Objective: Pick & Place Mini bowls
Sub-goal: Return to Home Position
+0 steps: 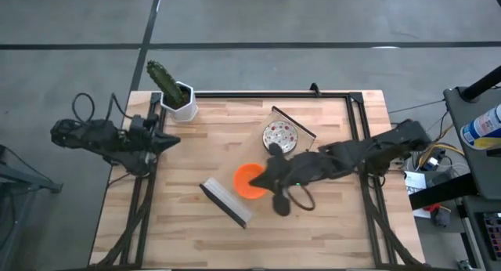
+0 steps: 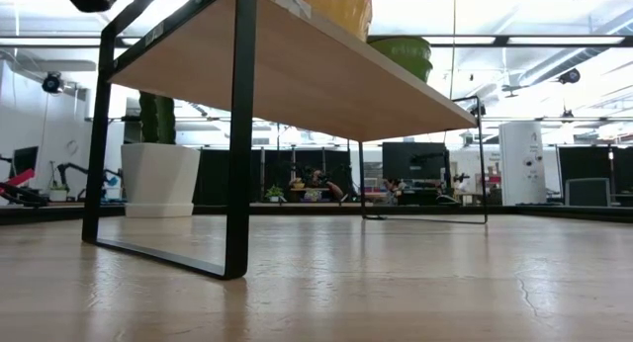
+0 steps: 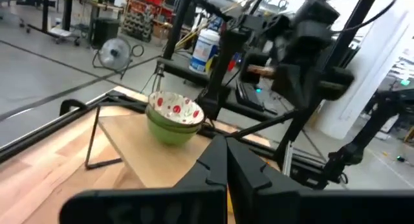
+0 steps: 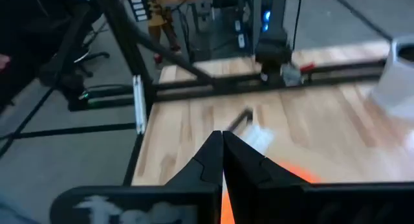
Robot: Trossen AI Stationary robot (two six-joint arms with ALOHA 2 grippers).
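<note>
A raised wooden shelf on a black frame stands mid-table. On its far end a white red-speckled mini bowl sits in a green bowl. An orange mini bowl sits on its near part. In the low view a yellow bowl shows there with a red rim above it. My right gripper is shut over the orange bowl's right side, and orange shows beside its fingers. My left gripper is moving, shut, at the table's left edge. My right gripper comes at the orange bowl from the table's right, slanting down. It does not touch the bowl.
A white six-sided pot with a green cactus stands at the far left corner. A black frame runs along the table's edges. Bare wood lies left of the shelf and along the near edge. Gear and a bottle sit beyond the right side.
</note>
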